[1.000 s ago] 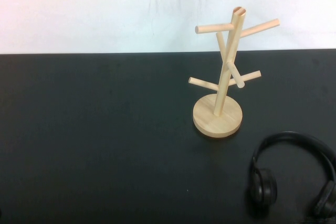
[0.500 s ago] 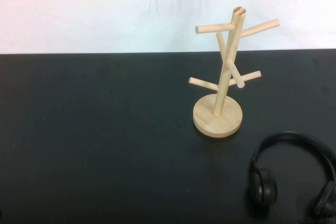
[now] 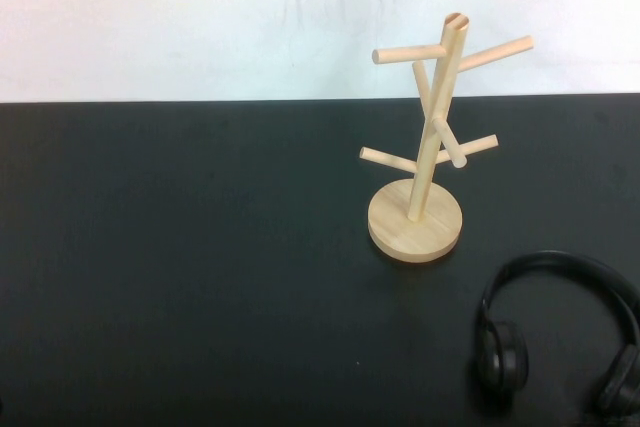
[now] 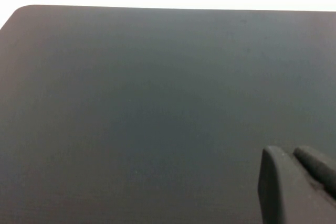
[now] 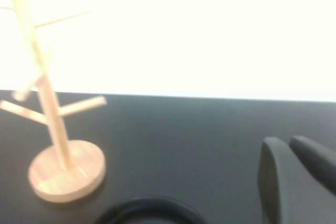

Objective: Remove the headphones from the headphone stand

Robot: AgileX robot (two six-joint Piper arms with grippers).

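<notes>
The light wood headphone stand (image 3: 432,137) stands upright on the black table (image 3: 200,247), right of centre, with nothing on its pegs. The black headphones (image 3: 501,357) lie flat on the table at the front right, apart from the stand's round base. Neither gripper shows in the high view. My right gripper (image 5: 287,142) is shut and empty, low over the table; its wrist view shows the stand (image 5: 52,124) and the top of the headband (image 5: 149,205) in front of it. My left gripper (image 4: 291,153) is shut and empty over bare table.
A white wall (image 3: 200,17) runs behind the table's far edge. The table's rounded far corner (image 4: 21,11) shows in the left wrist view. The left half of the table holds no objects.
</notes>
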